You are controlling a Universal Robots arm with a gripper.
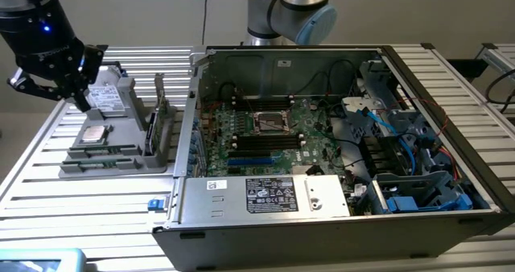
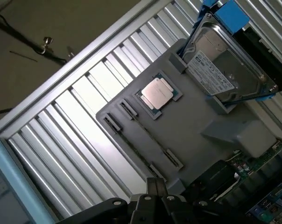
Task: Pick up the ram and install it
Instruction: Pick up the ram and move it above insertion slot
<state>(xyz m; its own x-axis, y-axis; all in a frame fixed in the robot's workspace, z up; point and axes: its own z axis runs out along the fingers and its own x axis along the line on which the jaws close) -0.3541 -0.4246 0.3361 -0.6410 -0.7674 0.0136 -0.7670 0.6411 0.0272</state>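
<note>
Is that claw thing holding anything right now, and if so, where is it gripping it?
Nothing is held. The gripper is shut with nothing between its fingers, over the gray tray, where the ram lies in its holder.

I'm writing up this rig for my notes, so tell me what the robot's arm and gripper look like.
The arm is built of rounded silver-grey metal sections, with pale blue caps on its joints. The gripper is all black: a chunky body with a small glowing blue light on its side, narrowing into angular black linkages at the end.
</note>
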